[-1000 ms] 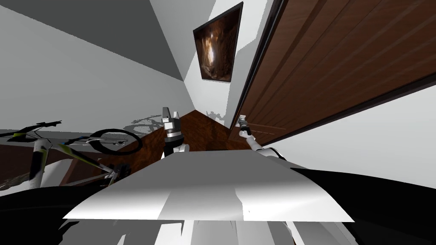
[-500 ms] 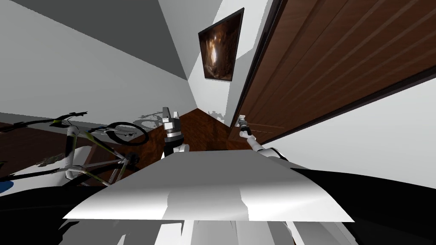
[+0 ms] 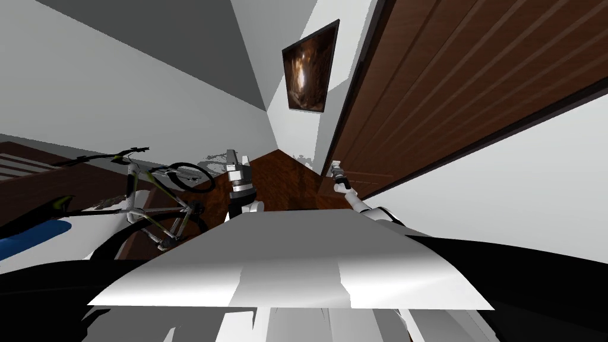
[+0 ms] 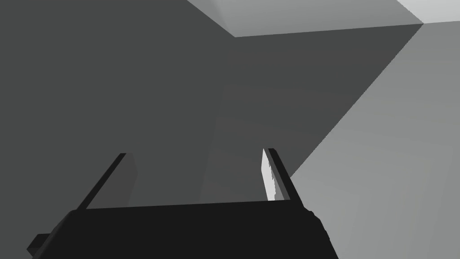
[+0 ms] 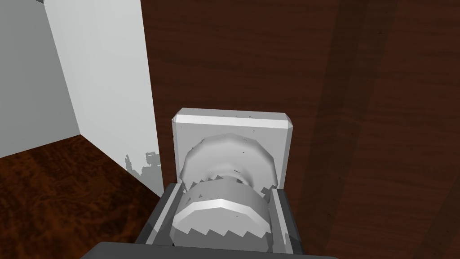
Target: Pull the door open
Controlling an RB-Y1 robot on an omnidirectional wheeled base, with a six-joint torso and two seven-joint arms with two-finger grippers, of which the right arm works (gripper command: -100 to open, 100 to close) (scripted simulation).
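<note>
Right pincer stays clamped on knob; my base has seemingly turned.

Home, hallway or entry by the look of it. Evidence:
- dark wood panelled door, with a round pale knob on a square plate; domestic-type hardware
- dark wood floor and plain white walls
- framed picture hung on the far wall near the door
- bike parked along the left wall, with something blue near one end; can't tell what it is

Narrow space, walls close on both sides.
</note>
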